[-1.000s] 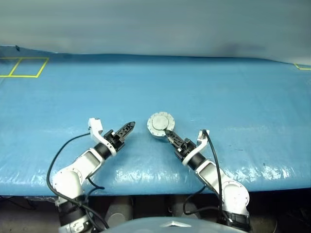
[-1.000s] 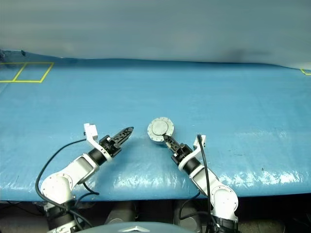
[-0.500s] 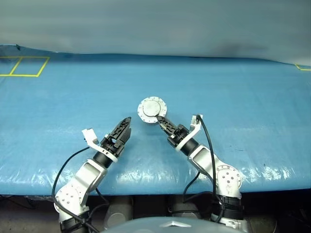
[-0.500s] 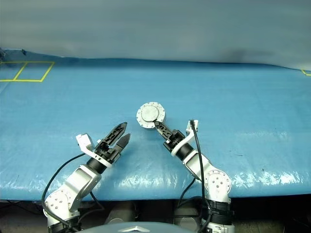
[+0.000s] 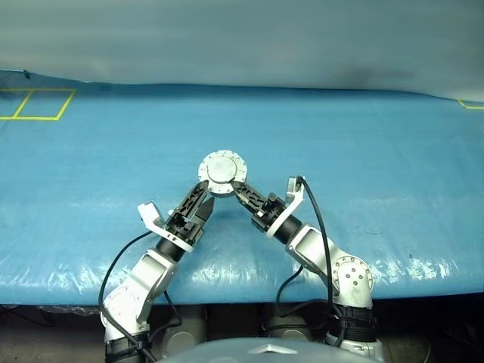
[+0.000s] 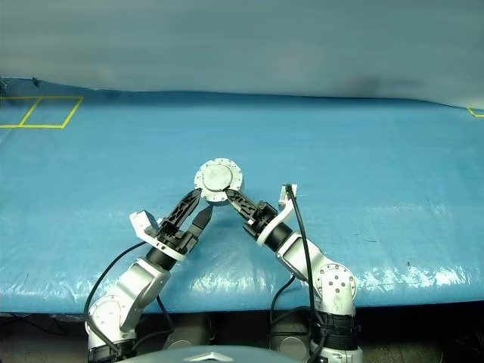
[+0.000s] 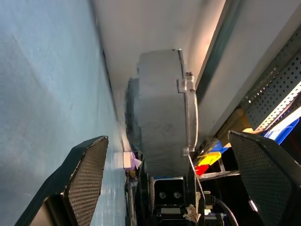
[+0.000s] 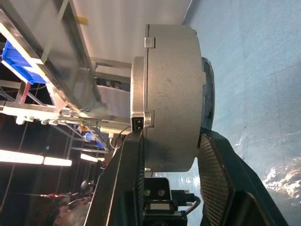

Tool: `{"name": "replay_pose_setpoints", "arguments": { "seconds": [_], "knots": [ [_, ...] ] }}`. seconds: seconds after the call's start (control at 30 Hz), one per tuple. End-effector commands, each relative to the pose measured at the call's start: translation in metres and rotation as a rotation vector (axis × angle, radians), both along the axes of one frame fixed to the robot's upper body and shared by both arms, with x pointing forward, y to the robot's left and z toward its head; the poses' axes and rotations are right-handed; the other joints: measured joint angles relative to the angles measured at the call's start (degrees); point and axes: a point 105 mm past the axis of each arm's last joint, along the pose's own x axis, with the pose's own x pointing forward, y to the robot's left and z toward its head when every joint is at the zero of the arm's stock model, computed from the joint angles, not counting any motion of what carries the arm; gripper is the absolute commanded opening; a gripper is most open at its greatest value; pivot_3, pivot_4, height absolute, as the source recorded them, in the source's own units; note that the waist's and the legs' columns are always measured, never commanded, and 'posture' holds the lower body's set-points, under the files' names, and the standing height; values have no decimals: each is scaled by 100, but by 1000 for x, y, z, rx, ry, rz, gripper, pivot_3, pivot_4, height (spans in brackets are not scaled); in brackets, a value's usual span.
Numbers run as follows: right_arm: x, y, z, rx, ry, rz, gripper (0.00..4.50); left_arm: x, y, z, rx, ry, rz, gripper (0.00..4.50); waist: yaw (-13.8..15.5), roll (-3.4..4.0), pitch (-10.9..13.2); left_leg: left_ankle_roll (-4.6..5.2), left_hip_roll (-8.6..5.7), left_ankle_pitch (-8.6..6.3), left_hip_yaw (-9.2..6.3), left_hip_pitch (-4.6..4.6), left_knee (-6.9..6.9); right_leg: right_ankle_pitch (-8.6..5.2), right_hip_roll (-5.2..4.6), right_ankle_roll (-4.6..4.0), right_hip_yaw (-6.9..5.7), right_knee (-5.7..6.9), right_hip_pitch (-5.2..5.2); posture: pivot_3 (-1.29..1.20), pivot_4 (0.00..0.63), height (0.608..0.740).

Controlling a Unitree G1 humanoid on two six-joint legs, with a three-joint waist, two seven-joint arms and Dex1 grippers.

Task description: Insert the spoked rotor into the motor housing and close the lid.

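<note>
**Closed motor housing held up between 2 grippers**

Blue sheeting (image 5: 363, 144) covered the table as the right gripper (image 5: 236, 189) clamped the motor housing (image 5: 222, 169) above it, lid (image 6: 217, 176) apparently shut and no rotor outside. The left gripper (image 5: 200, 200) stood spread wide below. Wrist views revealed the housing's edge-on profile (image 8: 171, 99), uncontacted by the left fingers (image 7: 87, 172).

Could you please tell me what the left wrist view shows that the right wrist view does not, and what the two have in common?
Left wrist view alone: the left gripper, open, its two fingers spread wide to either side of the motor housing without touching it.

Right wrist view alone: the right gripper shut on the motor housing, one finger against each flat face.

Both: the same grey housing seen edge-on, held above the blue table cover, with shelving behind.
</note>
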Motion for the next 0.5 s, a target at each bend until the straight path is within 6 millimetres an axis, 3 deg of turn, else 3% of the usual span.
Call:
{"name": "replay_pose_setpoints", "arguments": {
  "seconds": [0.03,0.27,0.5],
  "knots": [
    [-13,10,30,78,-100,55,1217,2,-5,11,-46,-61,0,4444,-3,0,0,0,0,0,0,-1,0,0,0,-1,0,0,-1,0,150,740],
    [-23,15,17,49,-56,85,1217,5,-7,24,-62,-127,-18,4444,-5,0,0,0,0,0,0,0,1,0,1,0,1,0,2,0,150,740],
    [-26,16,17,54,-60,94,1217,11,-12,19,-60,-92,-29,4444,-11,0,0,1,2,0,-1,1,2,-2,4,3,1,2,3,0,150,740]
  ]
}}
